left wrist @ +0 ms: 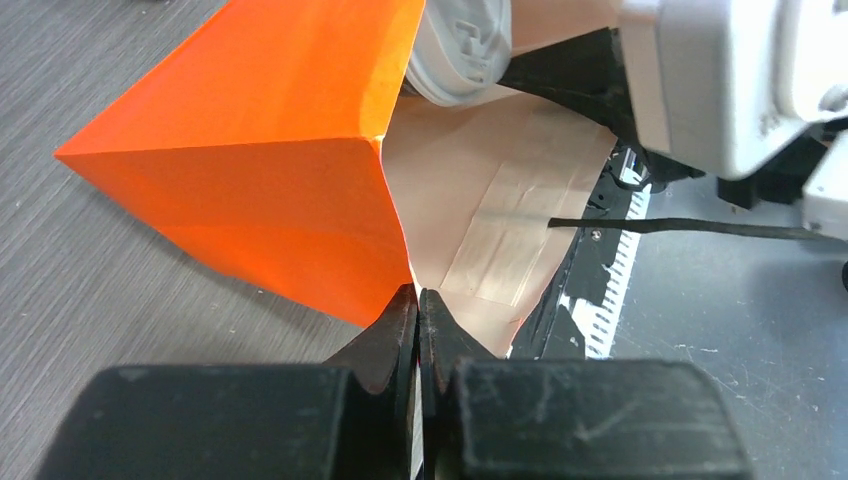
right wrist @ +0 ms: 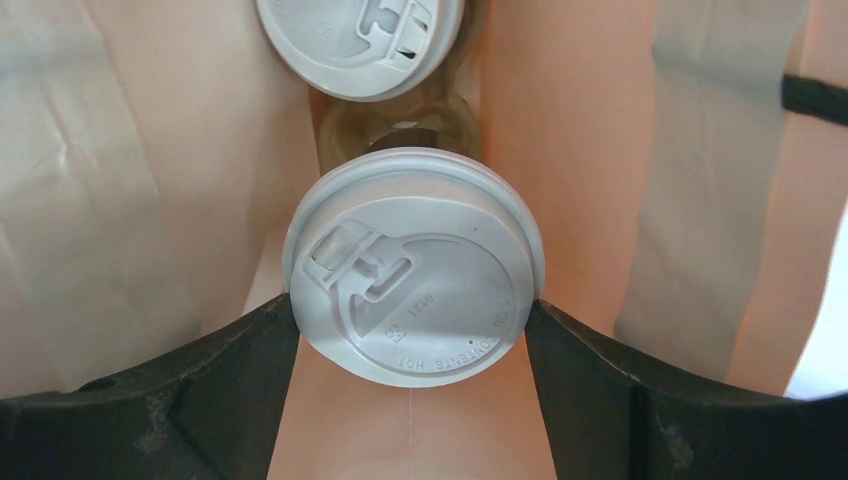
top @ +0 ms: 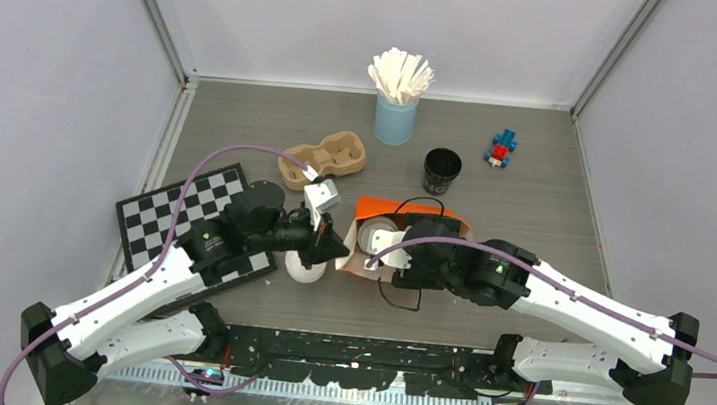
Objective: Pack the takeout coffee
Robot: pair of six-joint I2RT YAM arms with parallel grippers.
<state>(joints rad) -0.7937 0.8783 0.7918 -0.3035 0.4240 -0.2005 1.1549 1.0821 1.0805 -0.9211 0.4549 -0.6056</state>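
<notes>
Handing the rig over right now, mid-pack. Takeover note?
Grippers: left gripper has its jaws shut on the orange bag edge. The right gripper is inside the bag, jaws against both sides of a lidded cup.
Done: second lidded cup already in the bag.
Left: release this cup. What looks like a third lidded cup sits on the table beside the bag. An unlidded black cup and a cardboard carrier stand further back.

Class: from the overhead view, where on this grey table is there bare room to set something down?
Bare: the far-left corner behind the brown cardboard cup carrier, left of the light-blue stirrer cup; and the right side, nearer than the blue-and-red block toy. Crowded: the middle, where both arms work at the orange paper bag.
</notes>
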